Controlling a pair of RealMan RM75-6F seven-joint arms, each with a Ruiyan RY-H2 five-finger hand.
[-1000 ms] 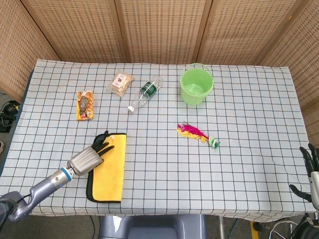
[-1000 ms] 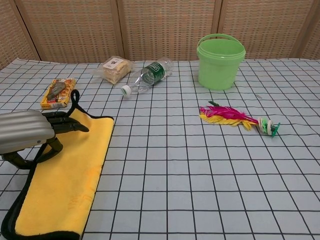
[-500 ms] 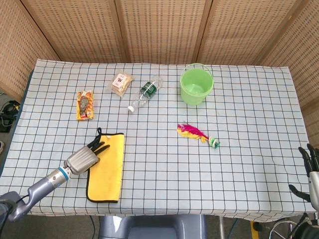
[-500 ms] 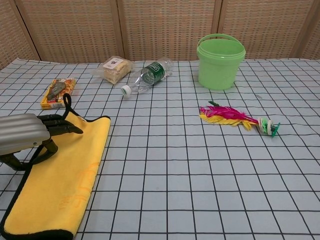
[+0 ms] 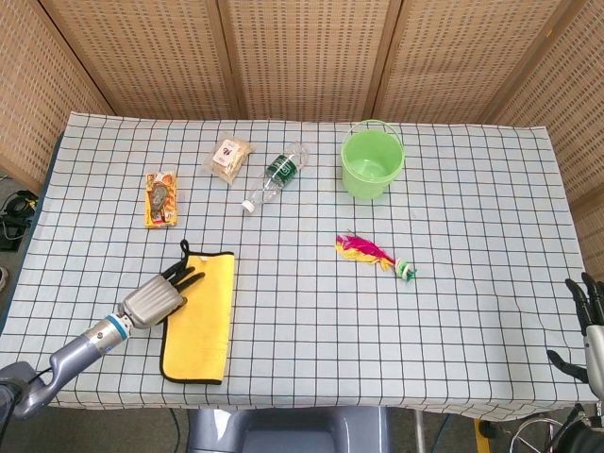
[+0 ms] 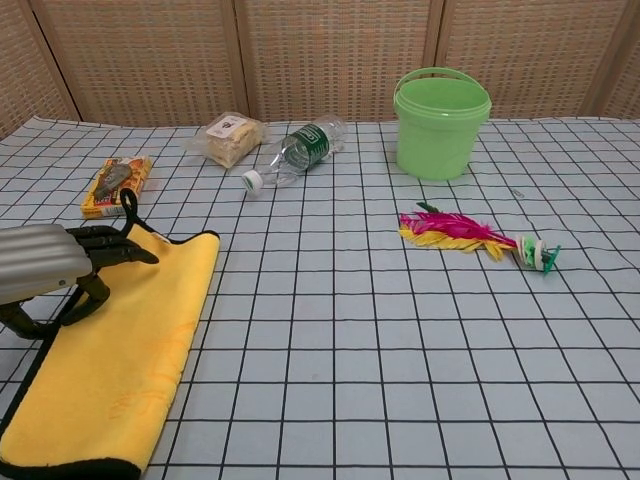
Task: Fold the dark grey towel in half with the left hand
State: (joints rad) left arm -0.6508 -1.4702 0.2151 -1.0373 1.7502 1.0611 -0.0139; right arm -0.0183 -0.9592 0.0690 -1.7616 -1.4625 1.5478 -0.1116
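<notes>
Table (image 5: pixel 472 189) first, spread with a white cloth checked in dark lines, backed by woven brown screens (image 5: pixel 302 47). On its near left lies the towel (image 5: pixel 200 321), yellow face up with a dark border showing round the edge, a small dark loop at its far left corner. Left hand (image 5: pixel 156 297) sits at the towel's far left edge, dark fingers (image 6: pixel 115 245) reaching onto the cloth; in the chest view they look curled at the border, but whether they actually pinch the fabric I cannot tell. Right hand (image 5: pixel 590 326) hangs off the table's right side, well away from everything, fingers apart and holding nothing. Green bucket (image 5: pixel 372 162) stands upright at the far middle, handle down along the rim. Left of it lies a clear plastic bottle (image 5: pixel 276 176) on its side, white cap toward the near left. Further left is a bagged snack (image 5: pixel 229 157), then an orange snack packet (image 5: pixel 161 198) lying flat. A pink and yellow feather shuttlecock (image 5: pixel 376 255) rests mid-table, green base pointing right.
</notes>
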